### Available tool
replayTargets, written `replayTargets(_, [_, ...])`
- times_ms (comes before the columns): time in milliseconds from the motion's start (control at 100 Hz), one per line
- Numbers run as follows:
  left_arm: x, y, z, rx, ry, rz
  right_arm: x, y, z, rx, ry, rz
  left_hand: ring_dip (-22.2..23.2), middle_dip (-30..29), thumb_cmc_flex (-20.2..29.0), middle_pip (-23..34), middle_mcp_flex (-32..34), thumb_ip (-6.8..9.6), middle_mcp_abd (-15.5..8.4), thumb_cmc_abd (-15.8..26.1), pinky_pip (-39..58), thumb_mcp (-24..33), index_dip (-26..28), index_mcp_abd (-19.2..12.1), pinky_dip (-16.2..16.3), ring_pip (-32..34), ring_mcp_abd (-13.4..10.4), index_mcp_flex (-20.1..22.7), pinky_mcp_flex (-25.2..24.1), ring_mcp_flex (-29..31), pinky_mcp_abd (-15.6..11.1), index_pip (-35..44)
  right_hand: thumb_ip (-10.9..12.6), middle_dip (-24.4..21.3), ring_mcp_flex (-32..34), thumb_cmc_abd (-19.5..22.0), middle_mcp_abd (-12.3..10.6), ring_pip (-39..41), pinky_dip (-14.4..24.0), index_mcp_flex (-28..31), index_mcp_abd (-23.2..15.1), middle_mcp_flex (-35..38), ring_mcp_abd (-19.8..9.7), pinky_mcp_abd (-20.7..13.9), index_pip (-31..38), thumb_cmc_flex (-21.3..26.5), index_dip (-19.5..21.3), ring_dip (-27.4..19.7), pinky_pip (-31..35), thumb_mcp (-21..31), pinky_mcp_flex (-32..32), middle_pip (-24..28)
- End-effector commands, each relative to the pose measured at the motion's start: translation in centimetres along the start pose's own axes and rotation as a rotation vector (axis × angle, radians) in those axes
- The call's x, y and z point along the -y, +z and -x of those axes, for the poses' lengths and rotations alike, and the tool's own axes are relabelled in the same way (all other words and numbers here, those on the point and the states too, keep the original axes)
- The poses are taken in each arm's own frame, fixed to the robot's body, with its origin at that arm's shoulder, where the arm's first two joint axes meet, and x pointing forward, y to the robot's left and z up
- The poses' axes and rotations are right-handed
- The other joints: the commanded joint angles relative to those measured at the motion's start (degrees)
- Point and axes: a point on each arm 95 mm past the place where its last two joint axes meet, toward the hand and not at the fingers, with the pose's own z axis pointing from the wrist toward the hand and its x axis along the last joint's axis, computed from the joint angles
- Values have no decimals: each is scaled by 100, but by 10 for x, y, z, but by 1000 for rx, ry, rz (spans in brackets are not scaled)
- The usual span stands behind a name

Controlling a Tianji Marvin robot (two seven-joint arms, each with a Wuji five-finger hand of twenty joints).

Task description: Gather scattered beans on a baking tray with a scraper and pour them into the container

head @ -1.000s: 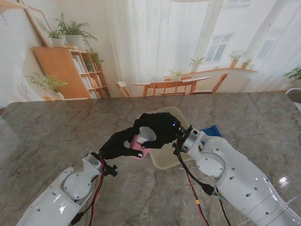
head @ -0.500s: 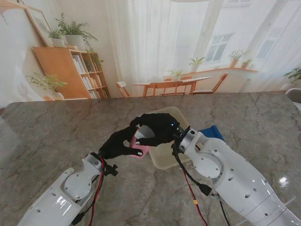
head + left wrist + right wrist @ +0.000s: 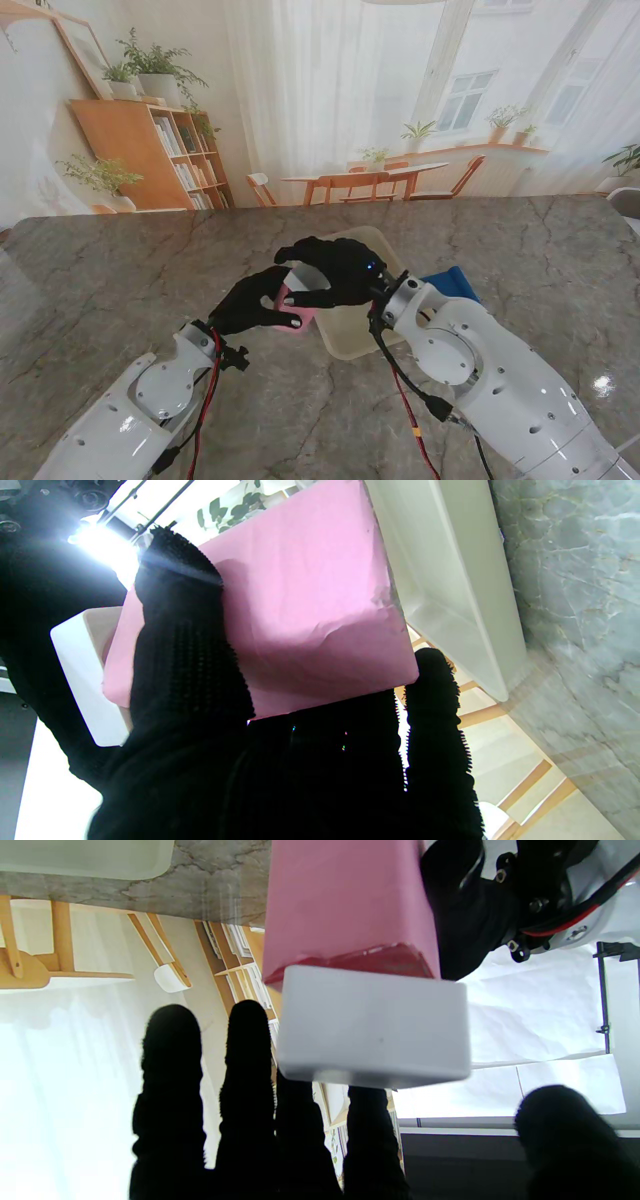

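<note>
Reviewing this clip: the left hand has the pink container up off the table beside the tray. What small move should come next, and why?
Probably close the right hand on the white end of the pink container. The left hand already grips it, lifted at the left edge of the baking tray; in the right wrist view the right fingers are spread beside the white end, apparently not touching. No beans are visible.

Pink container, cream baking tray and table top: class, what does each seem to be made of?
Pink container: matte and faintly creased, perhaps paper-wrapped; its white end looks like smooth plastic.
Baking tray: cream, smooth, softly glossy, probably plastic or enamel.
Table top: grey-brown and veined, polished stone or a marble-look laminate.
</note>
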Motion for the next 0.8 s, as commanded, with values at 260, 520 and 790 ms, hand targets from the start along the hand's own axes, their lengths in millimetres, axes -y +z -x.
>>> replayTargets(260, [1,0,0,8,-8,1,-35,-12,10,63,-19,64,89,378,1406,946,895,681,-1041,1214,160,1076,462,-1225,148,239,-244,720,19,196,-52,1198,292,-633,-1113,419,82,-2646,-398,-541,534,-621,349,193,-710,217,22,-986,-1464,-412,-1488,-1042])
replayTargets(520, [-1,-1,-7,-18,-34,-18,-47,-33,32,-37,-55,-25,86,373,1405,941,902,687,-1043,1204,155,1086,451,-1230,146,233,-239,736,27,203,-54,1201,247,-765,-1910,-135,88,-3004,-906,-1390,884,-1311,196,-296,-1088,-76,180,-1366,-2089,3,-2173,-1096])
replayTargets(790, [-6,2,-10,-38,-41,-6,-40,-31,36,-160,-162,-106,86,372,1402,943,919,683,-1045,1206,152,1079,444,-1247,145,233,-248,743,40,217,-58,1202,170,-823,-2080,-873,133,-2552,-1211,-1322,1151,-1735,145,-568,-1968,47,-244,-1466,-1586,434,-1992,-637])
